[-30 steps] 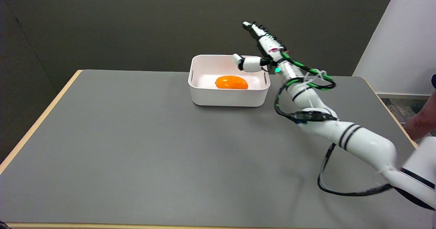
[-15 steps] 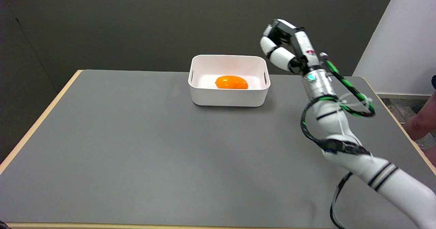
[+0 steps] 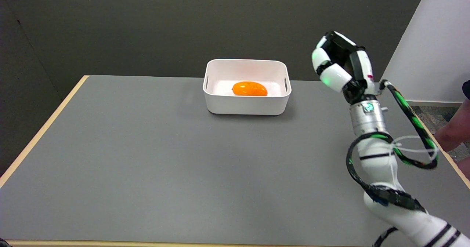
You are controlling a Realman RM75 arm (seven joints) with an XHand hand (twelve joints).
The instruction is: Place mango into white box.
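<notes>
The white box stands near the far edge of the grey table, around the middle, and is the only thing standing on the surface. Its open top leaves access from above; its walls block any low approach, and the mango takes up the middle of its floor. The right hand is raised right of the box, well apart from it. A person's leg sits just past the table's right edge.
</notes>
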